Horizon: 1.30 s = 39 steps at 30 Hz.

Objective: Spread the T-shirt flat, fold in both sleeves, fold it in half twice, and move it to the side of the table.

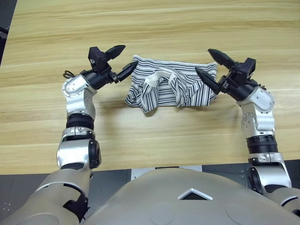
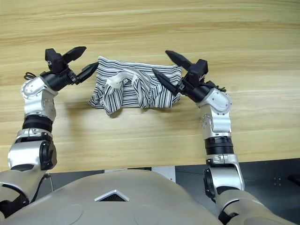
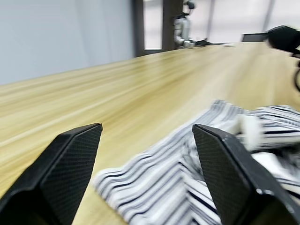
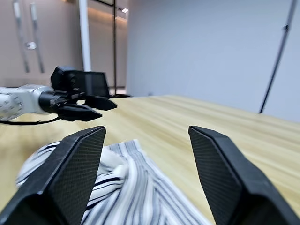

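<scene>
A black-and-white striped T-shirt (image 1: 168, 88) lies bunched in a crumpled heap on the wooden table (image 1: 150, 28), with a white collar band twisted on top. My left gripper (image 1: 125, 59) is open at the shirt's left edge, its lower finger just touching the cloth. My right gripper (image 1: 210, 64) is open at the shirt's right edge, its lower finger over the striped fabric. The left wrist view has the striped cloth (image 3: 178, 187) between and beyond its own fingers. In the right wrist view the shirt (image 4: 131, 183) lies below the fingers, and my left gripper (image 4: 96, 108) hangs beyond it.
Bare wooden tabletop stretches far behind the shirt and to both sides. The table's near edge (image 1: 154, 166) runs just in front of my body, beneath my arms. Another robot arm (image 3: 183, 28) stands far off past the table's end.
</scene>
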Tool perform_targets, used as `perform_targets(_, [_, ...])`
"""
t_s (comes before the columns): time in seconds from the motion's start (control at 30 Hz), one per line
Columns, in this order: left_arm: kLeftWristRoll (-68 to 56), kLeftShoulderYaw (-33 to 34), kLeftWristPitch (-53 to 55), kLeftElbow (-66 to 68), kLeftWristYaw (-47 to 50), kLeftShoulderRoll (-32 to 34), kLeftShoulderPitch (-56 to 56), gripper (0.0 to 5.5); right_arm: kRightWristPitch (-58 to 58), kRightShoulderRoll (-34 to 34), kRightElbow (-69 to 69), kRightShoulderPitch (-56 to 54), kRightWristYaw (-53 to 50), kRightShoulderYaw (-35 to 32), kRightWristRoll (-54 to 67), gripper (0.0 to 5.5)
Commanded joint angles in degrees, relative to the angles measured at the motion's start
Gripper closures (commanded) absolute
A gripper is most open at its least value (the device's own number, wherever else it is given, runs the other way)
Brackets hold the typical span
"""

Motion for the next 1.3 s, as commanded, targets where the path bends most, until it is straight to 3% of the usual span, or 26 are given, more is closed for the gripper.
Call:
perform_targets(0.03, [-5.29, -2.28, 13.13, -15.1, -8.47, 5.99, 7.62, 1.89, 5.94, -0.36, -6.27, 2.14, -3.2, 3.25, -4.16, 2.23])
perform_targets(0.17, [-6.63, -3.27, 18.31, -21.87, -11.53, 8.84, 12.74, 1.89, 9.42, 2.23, -6.34, 2.79, -4.7, 7.11, -6.38, 2.23])
perform_targets(0.3, [-6.45, -5.39, 20.8, -22.18, -11.59, 7.42, 14.57, 1.89, 10.56, 4.58, -3.1, 1.65, -4.75, 9.12, -7.53, 2.23])
perform_targets(0.5, [-1.55, -7.76, 17.18, -13.91, -5.84, 2.33, 11.9, 1.89, 9.73, 6.44, 1.64, 0.3, -5.14, 9.34, -9.35, 2.23])
perform_targets(0.77, [-0.32, -8.1, 16.83, -12.36, -2.29, -1.09, 9.75, 1.89, 8.76, 6.16, 2.46, 0.19, -5.47, 8.62, -11.04, 2.23])
perform_targets(1.3, [-0.64, -9.27, 19.82, -18.4, -2.15, -1.48, 12.55, 1.89, 3.15, 6.07, 7.14, 0.62, -10.06, 10.08, -20.26, 2.23])
